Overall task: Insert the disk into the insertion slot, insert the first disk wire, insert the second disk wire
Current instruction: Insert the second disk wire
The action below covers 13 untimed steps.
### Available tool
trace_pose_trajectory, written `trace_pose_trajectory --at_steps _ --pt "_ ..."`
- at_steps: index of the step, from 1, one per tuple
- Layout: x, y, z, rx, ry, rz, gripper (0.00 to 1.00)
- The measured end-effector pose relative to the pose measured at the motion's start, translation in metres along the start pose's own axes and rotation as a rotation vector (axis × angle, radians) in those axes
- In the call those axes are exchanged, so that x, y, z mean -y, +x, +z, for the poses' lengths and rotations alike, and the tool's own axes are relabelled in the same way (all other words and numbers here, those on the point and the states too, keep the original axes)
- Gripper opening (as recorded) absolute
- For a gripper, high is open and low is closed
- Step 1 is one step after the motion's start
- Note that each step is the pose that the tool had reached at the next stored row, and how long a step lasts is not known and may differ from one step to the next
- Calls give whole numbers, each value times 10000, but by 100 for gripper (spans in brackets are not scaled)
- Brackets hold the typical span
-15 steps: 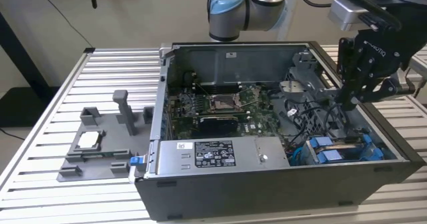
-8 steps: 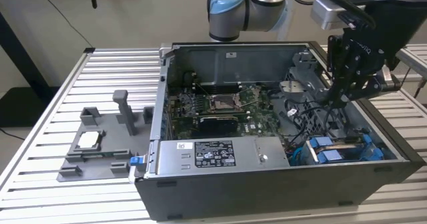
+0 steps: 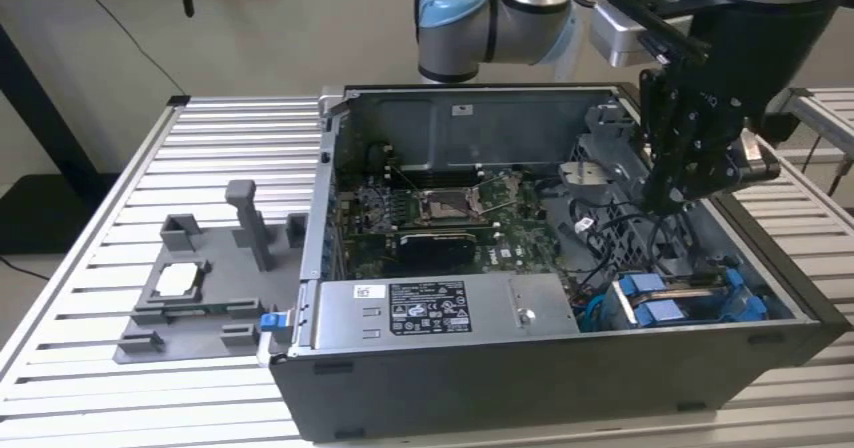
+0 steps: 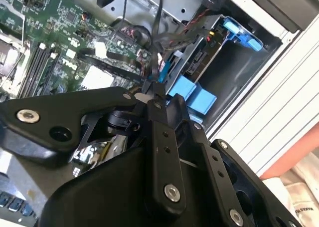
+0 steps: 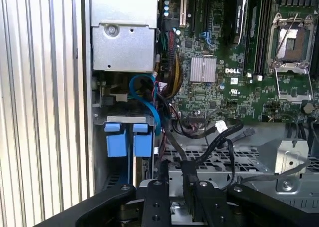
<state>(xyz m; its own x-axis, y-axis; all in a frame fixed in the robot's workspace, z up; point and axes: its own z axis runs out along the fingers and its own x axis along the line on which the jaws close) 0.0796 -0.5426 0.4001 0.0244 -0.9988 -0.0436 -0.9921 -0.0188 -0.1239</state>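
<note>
Gripper (image 3: 663, 203) near the disk (image 3: 683, 298): fingers narrow, seemingly pinching a limp dark wire (image 4: 158, 42). Judged best gripped near its stiff connector end.

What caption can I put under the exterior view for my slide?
Robot hand hangs over cables inside an open computer case, near the blue-tabbed insertion slot.

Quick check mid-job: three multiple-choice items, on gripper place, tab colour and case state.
1. In the exterior view, the gripper hangs over: A that view's left of the case; B that view's right of the case; C off the case.
2. The two plastic tabs beside the cables are: A red; B yellow; C blue.
3. The case is: A open; B closed; C half covered.
Answers: 1 B, it hangs above the cables; 2 C, both tabs show blue; 3 A, the motherboard lies bare.
</note>
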Motion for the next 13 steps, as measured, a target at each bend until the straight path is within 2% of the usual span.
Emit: trace_pose_trajectory --at_steps 1,2,4,7,11,12,13 --pt "-18 -13 4 -4 130 -6 27" --pt "-34 -27 7 -9 226 -10 27" --pt "-69 -66 15 -30 373 -21 27" --pt "-132 -112 23 -253 474 -60 27" --pt "-205 -197 47 -473 583 -111 27" --pt "-218 -214 53 -544 603 -130 27" --pt "-224 -225 55 -662 618 -162 27"
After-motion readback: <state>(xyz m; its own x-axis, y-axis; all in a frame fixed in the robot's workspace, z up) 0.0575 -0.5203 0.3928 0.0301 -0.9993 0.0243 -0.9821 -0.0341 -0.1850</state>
